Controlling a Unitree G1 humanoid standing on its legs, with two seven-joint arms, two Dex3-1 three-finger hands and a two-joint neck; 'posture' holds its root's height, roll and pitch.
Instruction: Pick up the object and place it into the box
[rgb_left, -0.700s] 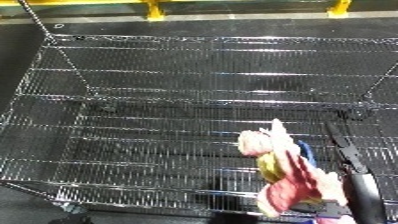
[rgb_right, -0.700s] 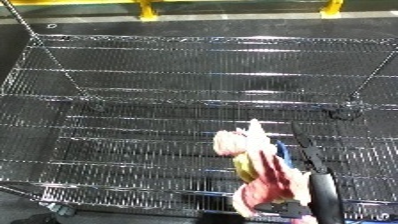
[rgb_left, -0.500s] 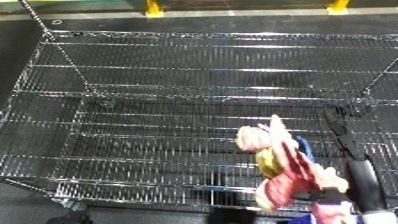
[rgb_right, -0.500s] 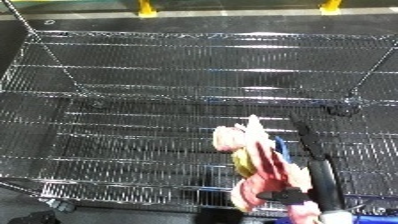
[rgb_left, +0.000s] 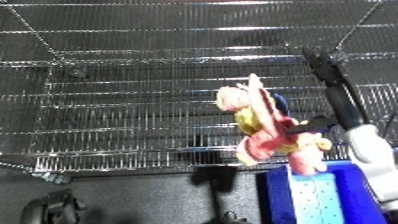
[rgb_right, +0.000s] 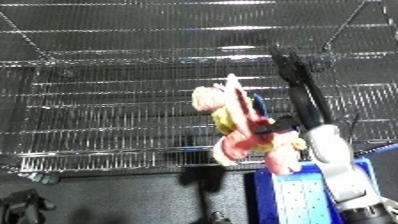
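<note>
A soft toy (rgb_left: 262, 125), pink and yellow with a bit of blue, hangs in the air at the front edge of the wire shelf (rgb_left: 133, 100). My right hand (rgb_left: 342, 100) holds it from the right, with long black fingers reaching up behind it and the thumb pinching its middle. The toy's lower end dangles just over the top left corner of the blue bin (rgb_left: 277, 197), which stands at the lower right below the shelf. My left hand shows at the lower left in both views.
The chrome wire shelf fills most of the view, with a raised wire rim at its back. Below its front edge lies dark floor (rgb_left: 160, 200), with a black caster (rgb_left: 49, 212) at the lower left.
The camera has dipped and shifted, bringing the blue bin into view. My right hand still holds the toy at the shelf's front edge, above the bin's corner.
</note>
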